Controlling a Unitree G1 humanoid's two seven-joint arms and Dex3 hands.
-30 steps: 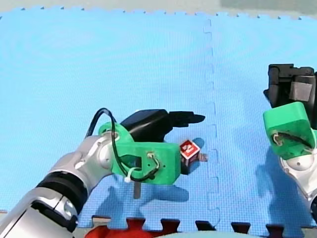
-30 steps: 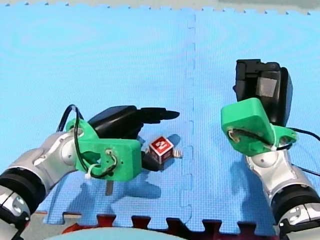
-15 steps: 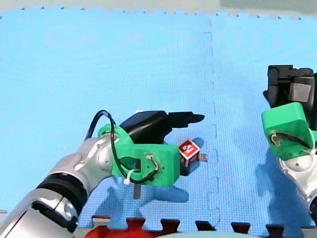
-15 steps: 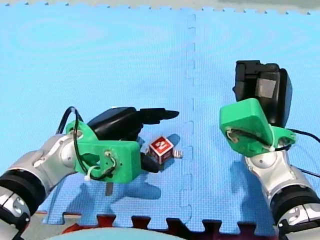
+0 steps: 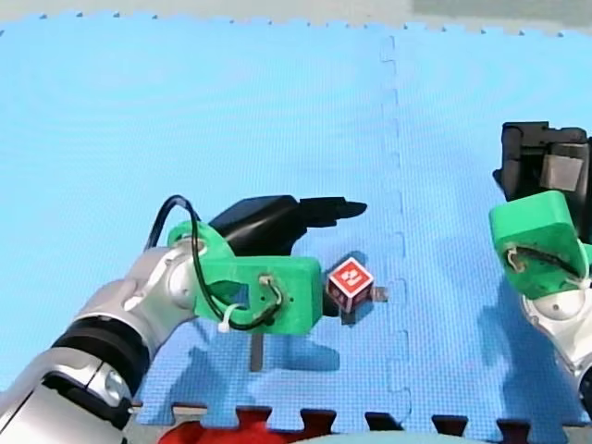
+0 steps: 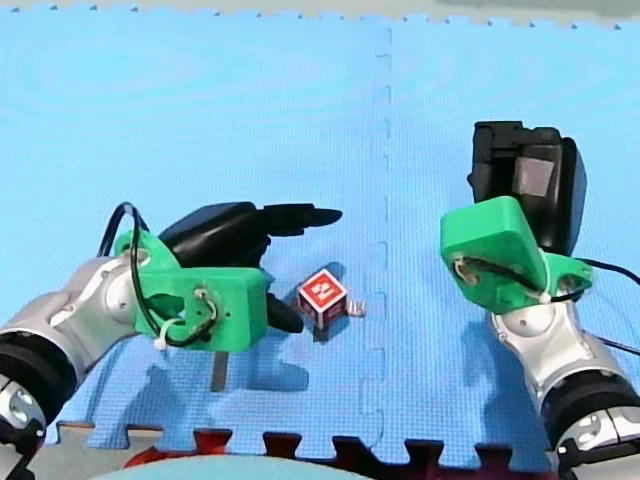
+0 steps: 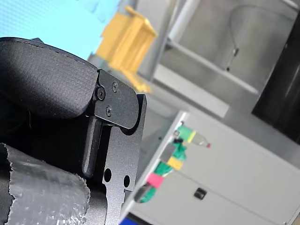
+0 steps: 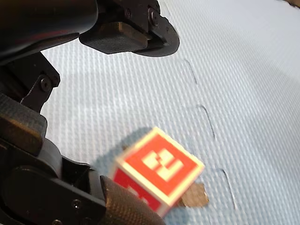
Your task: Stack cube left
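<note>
1. The red cube (image 5: 351, 282) is seen on the blue foam mat (image 5: 277, 111), near the mat's seam.
2. The left hand (image 6: 225, 235) is held spread around the cube: its lower finger (image 8: 126, 206) touches the cube, and the upper finger (image 8: 126, 35) is kept apart.
3. The right hand (image 6: 525, 185) is seen well to the right; its state cannot be told.

I record my cube (image 5: 351, 279) as red with a white blocky marker on top, the mat (image 5: 231, 111) as ribbed blue, my left hand (image 5: 277, 217) and right hand (image 5: 546, 166) as black, and the wrist mounts (image 5: 268, 296) as green.
</note>
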